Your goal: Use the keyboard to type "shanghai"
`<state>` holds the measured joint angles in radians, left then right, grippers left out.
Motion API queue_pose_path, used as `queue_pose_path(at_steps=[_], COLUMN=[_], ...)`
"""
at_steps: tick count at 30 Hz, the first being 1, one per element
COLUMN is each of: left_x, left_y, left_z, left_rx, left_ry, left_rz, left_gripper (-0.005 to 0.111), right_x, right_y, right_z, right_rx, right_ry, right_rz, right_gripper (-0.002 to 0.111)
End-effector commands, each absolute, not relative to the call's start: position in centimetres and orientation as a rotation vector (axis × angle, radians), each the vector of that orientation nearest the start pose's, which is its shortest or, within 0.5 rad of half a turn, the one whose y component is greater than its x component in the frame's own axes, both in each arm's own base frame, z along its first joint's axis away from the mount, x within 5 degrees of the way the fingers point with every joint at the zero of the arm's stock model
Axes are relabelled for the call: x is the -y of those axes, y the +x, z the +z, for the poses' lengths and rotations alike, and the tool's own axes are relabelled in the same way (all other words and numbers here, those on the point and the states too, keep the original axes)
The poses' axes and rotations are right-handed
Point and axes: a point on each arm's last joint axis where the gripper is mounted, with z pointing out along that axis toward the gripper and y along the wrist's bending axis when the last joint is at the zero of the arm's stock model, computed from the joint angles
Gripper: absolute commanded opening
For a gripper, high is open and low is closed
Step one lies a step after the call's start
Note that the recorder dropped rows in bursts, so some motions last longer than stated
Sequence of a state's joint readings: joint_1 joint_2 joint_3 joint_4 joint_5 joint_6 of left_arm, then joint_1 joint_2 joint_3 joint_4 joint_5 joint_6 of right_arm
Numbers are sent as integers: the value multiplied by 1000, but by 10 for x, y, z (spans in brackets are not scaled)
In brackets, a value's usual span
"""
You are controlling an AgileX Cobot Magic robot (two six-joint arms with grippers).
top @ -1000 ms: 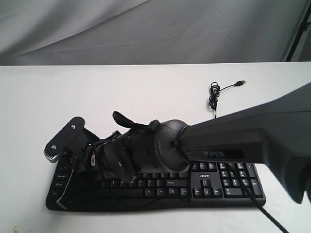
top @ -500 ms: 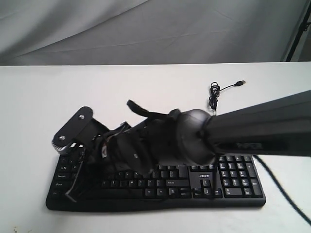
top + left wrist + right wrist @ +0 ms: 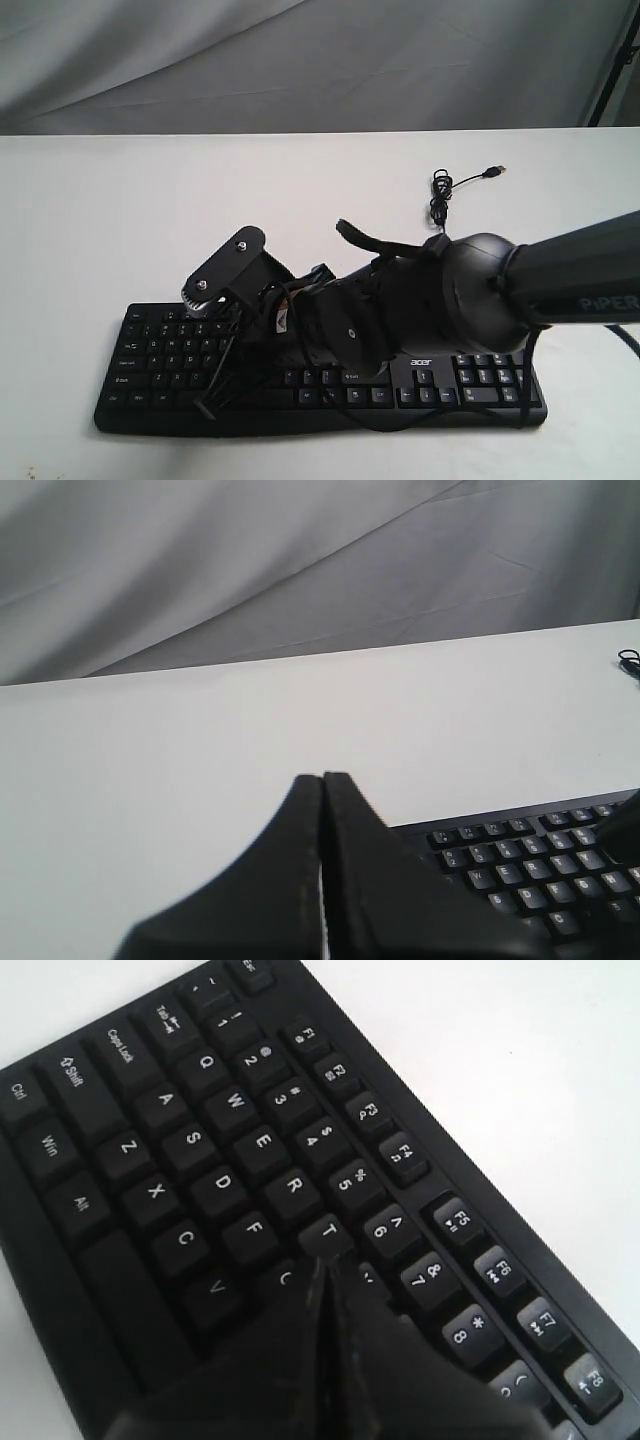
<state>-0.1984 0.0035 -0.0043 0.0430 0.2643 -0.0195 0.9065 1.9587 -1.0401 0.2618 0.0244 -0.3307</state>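
Keyboard: black, full-size, with white legends, a number pad and a white "acer" logo above the arrow keys. A thin black cable lies bundled on the white table beyond the keyboard, on the far side from my right arm, with its plug loose.

Orientation: the long axis runs across the table, parallel to the front edge. The number pad end is toward my right arm's base and the Ctrl/Shift end is out past my right gripper. The legends read upright from the front edge.

Right gripper: fingers pressed together into a single point with nothing between them. The keyboard lies directly beneath it. The tip sits at the T key's lower edge and covers most of the key below that. Whether it touches a key, I cannot tell.

Left gripper: fingers also pressed together and holding nothing, over bare table. The keyboard's corner lies ahead of it and off to one side, well apart from the tip.
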Motion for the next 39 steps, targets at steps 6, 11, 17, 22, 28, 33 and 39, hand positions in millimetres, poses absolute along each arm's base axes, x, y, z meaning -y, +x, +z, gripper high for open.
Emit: queue_pose_path(at_steps=[6,11,17,22,28,33,39], left_x=[10,10,10,10,10,10,10], left_y=[54,54,54,54,54,54,54], left_z=[190,190,190,190,190,190,190], left_rx=[-1735,-1735,-1735,-1735,-1735,-1735,-1735], left_ry=[185,185,185,185,185,185,185], left_rz=[-124,-124,-124,-124,-124,-124,-124], left_gripper=[0,0,0,0,0,0,0], right_x=[-304,-304,-305,-305,-305,-304,-309], right_y=[236,235,236,237,237,236,234], right_z=[127,127,114,108,106,106,122], right_rx=[-2208,-2218,-2230,-2238,-2244,-2249,-2216], right_ry=[-1159,-1166,-1172,-1175,-1177,-1181,-1180], right_rz=[384,383,369,362,359,359,383], right_gripper=[0,0,0,0,0,0,0])
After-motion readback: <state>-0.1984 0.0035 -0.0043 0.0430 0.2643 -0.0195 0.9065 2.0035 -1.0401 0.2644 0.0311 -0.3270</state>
